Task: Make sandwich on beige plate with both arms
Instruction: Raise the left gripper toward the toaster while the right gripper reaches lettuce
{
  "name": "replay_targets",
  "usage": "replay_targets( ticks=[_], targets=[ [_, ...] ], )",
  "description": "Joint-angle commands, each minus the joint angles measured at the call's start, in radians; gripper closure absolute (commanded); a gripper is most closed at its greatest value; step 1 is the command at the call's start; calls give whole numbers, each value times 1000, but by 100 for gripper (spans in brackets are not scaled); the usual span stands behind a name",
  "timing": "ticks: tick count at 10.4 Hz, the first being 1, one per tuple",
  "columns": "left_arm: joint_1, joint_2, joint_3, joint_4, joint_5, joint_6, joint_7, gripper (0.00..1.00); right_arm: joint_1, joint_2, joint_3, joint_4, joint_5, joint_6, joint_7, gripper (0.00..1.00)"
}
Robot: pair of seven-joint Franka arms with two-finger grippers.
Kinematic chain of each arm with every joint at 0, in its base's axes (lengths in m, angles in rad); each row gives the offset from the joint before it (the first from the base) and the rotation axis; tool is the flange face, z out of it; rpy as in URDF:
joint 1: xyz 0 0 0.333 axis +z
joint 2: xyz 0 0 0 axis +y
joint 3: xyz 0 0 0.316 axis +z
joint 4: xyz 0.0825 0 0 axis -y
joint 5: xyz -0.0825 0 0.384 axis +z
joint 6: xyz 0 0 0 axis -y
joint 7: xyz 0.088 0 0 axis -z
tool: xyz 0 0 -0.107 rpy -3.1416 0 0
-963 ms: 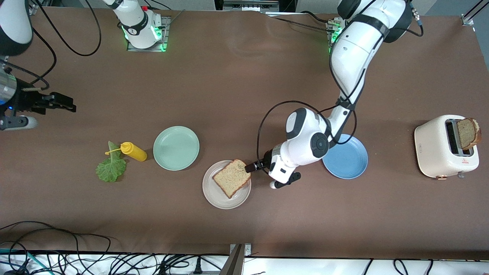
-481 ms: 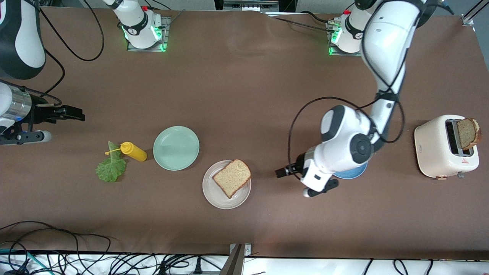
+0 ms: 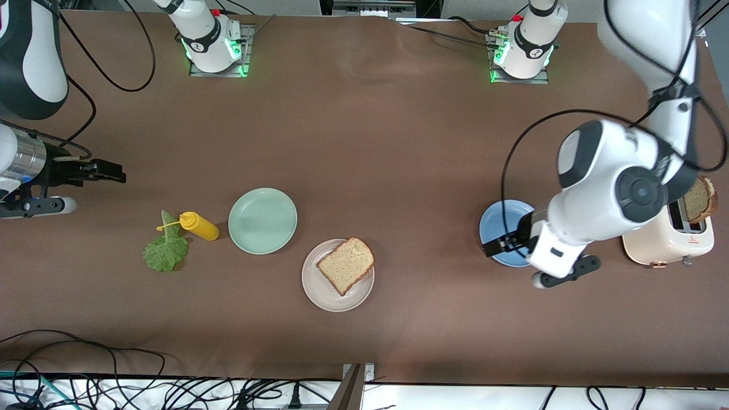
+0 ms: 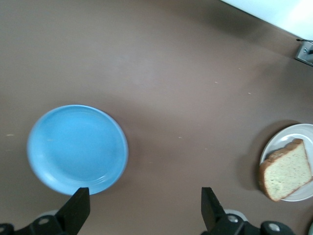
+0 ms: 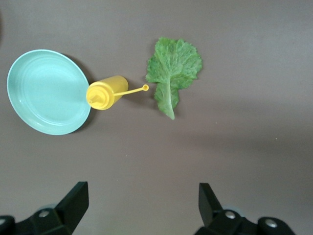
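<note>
left gripper (image 3: 494, 247) jaws spread, empty, over blue plate | right gripper (image 3: 114, 170) spread, upper left; ruffled green lettuce leaf (image 3: 165, 249) just below (right arm nearer) | round beige plate (image 3: 322, 287) holds one brown bread slice (image 3: 345, 265)

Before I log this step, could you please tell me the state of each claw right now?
Left claw: open, holding nothing, over the blue plate.
Right claw: open, holding nothing, over bare table.

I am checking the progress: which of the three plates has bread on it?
The beige plate holds a bread slice. The mint green plate and the blue plate are bare.
</note>
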Motion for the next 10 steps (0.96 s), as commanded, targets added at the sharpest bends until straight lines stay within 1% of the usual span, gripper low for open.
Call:
replay_targets(
  ticks=[1, 3, 4, 5, 7, 9, 10],
  targets=[
    [32, -91, -5, -22, 105, -61, 34, 0, -30, 71, 1, 25, 13, 46, -50, 0],
    [38, -123, -2, -22, 113, -65, 170, 0, -48, 108, 1, 58, 12, 66, -74, 0],
    [49, -149, -4, -22, 111, -66, 183, 0, -53, 132, 0, 78, 12, 71, -77, 0],
    [65, -171, -5, -22, 111, -100, 185, 0, -64, 163, -8, 86, 10, 95, -80, 0],
    [87, -224, -4, -24, 113, -150, 203, 0, -78, 226, -10, 74, 4, 204, -110, 0],
    [128, -241, -5, -24, 107, -164, 355, 0, -81, 237, -10, -50, 10, 415, -159, 0],
    [139, -235, -5, -36, 108, -164, 393, 0, -81, 243, -10, -93, 12, 486, -161, 0]
  ],
)
